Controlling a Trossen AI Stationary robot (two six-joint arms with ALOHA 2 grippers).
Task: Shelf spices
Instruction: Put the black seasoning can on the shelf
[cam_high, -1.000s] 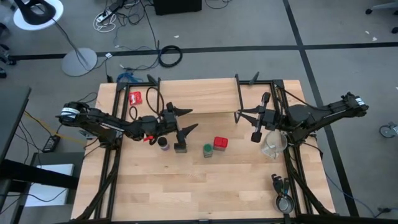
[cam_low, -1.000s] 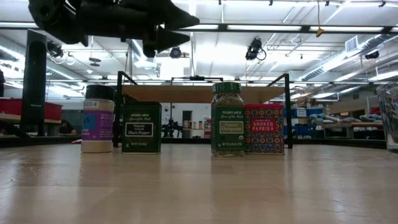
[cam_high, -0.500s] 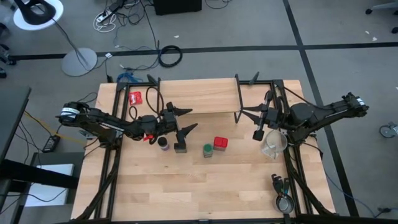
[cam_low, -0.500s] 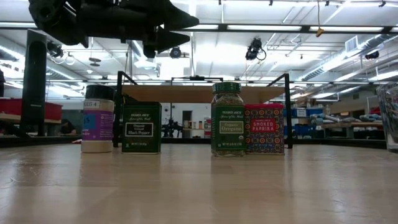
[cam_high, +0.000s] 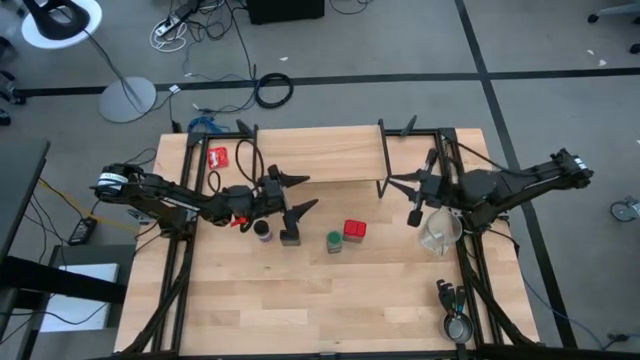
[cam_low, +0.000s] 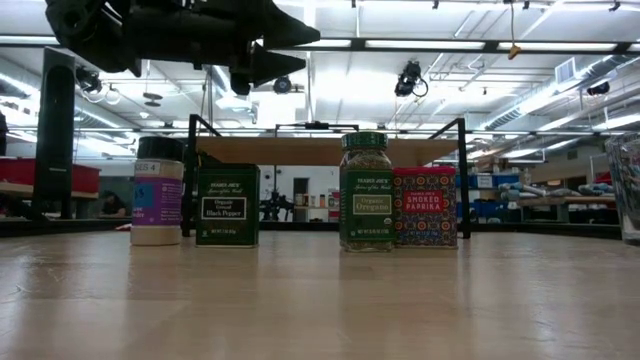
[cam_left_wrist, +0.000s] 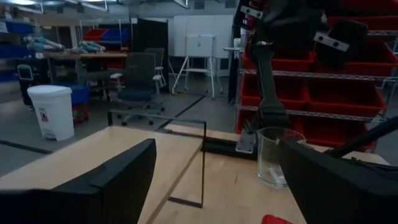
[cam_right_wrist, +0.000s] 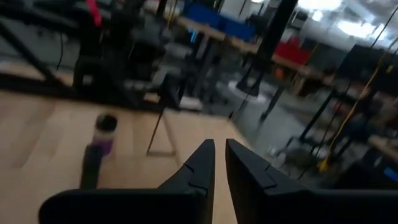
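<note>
Four spices stand in a row on the table in front of the shelf: a dark jar, an olive tin, a green jar and a red tin. The low view shows the jar, olive tin, green jar and red tin upright on their bases, with the shelf behind them. My left gripper hangs open above the olive tin, touching nothing. My right gripper is shut beside the shelf's right end.
A flat red-and-white packet lies left of the shelf. A clear glass stands under the right arm, also seen as a glass in the left wrist view. A metal item lies near the right near corner. Bare wood lies nearer than the spices.
My right gripper has drawn back a little toward the table's right edge, still shut. The left gripper and the spices have stayed where they were.
</note>
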